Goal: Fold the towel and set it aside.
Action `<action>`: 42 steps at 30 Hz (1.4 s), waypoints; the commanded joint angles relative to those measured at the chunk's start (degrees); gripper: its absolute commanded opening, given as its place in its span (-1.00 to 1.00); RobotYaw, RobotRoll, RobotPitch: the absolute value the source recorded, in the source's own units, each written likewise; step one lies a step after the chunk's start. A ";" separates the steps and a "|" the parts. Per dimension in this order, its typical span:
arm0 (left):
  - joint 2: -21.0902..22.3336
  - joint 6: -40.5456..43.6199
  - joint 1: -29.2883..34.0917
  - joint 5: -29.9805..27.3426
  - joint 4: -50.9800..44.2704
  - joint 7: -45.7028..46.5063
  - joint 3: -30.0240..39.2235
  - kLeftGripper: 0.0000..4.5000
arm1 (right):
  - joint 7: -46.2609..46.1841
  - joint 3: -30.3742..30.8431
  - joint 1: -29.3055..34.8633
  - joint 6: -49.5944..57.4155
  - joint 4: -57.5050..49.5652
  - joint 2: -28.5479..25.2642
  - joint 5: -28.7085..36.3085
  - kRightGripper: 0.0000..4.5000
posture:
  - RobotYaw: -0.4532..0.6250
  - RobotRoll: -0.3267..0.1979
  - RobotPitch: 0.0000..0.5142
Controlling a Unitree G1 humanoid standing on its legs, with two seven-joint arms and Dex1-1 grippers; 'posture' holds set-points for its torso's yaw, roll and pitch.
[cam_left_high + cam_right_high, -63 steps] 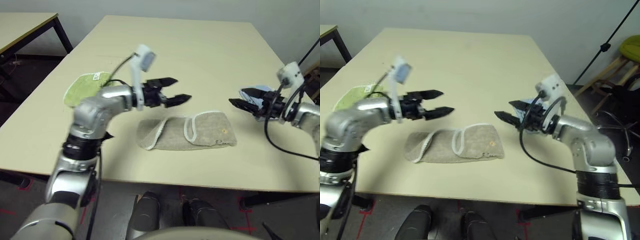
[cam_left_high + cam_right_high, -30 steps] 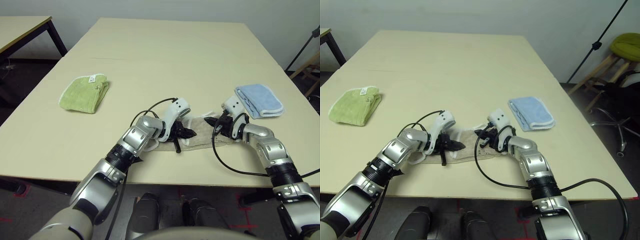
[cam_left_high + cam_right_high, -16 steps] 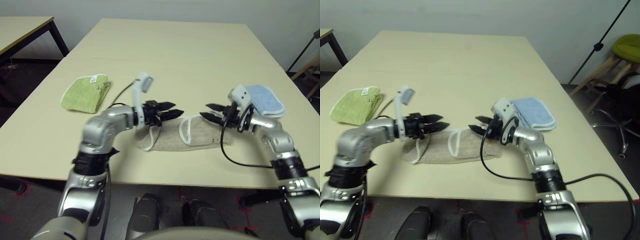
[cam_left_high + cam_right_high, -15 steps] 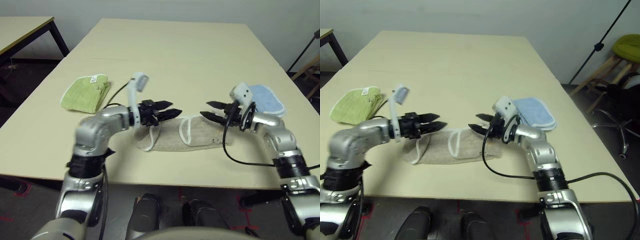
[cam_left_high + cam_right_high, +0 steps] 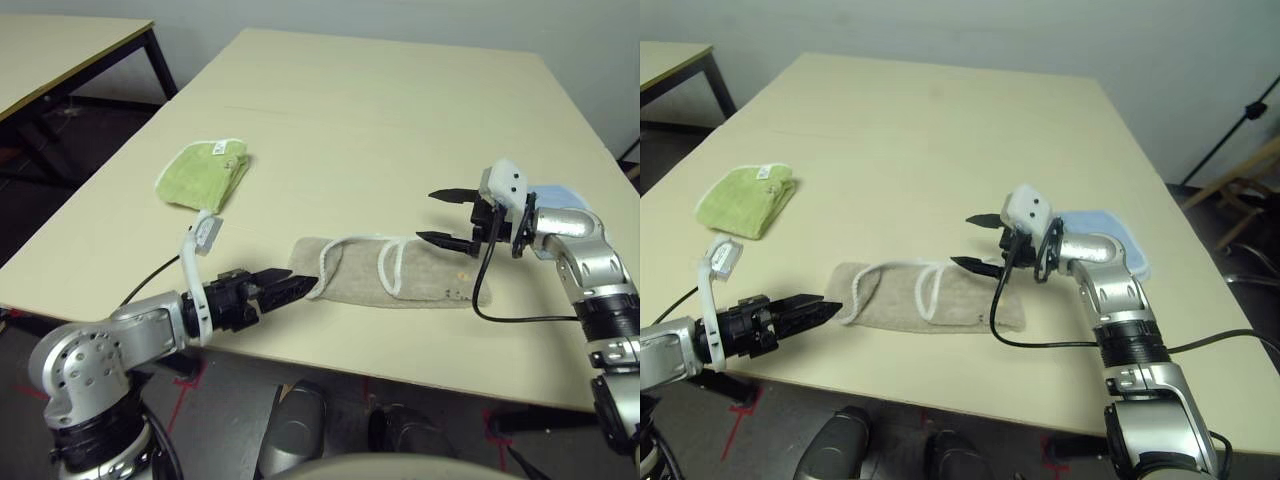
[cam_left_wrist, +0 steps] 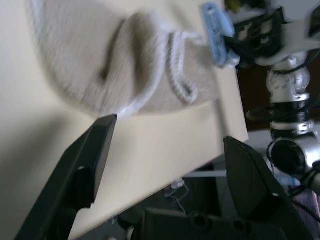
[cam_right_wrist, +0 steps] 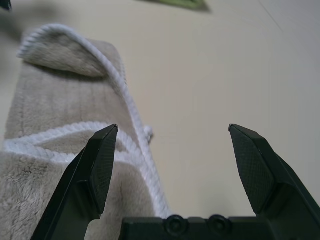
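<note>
Beige towel (image 5: 395, 274) lies folded into a long strip near the table's (image 5: 400, 110) front edge, at the centre of the left eye view, white edging looped across its top. Lower left, the left gripper (image 5: 283, 288) has its jaws released, tips just beside the towel's left end, holding nothing. At right, the right gripper (image 5: 442, 216) hangs above the towel's right end, jaws spread and empty. A green cloth (image 5: 204, 173) sits upper left; a blue cloth (image 5: 560, 192) peeks out behind the right arm.

Left wrist view: both fingers (image 6: 82, 165) stand wide apart, the towel (image 6: 105, 60) beyond them on the table, the right gripper (image 6: 262, 37) further off.

Right wrist view: spread fingers (image 7: 95, 170) frame the towel (image 7: 60, 135) and its white edging, with bare table (image 7: 210, 75) beside it
</note>
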 commanded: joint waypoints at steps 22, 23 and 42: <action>-0.55 -24.03 -2.92 -32.62 16.67 46.76 -17.91 0.99 | 10.18 -10.87 12.15 13.30 -12.17 -14.28 11.57 0.97 | 0.27 0.25 -0.35; 0.77 -25.27 -2.69 -34.08 16.80 47.29 -18.99 0.99 | 9.80 -11.27 12.63 13.99 -13.08 -14.43 11.87 0.97 | 0.27 0.25 -0.35; 4.76 -40.15 -3.05 -34.69 17.94 45.90 -27.02 -0.26 | 4.89 -12.22 14.92 22.03 -22.08 -14.11 14.61 1.00 | 0.26 0.25 -0.30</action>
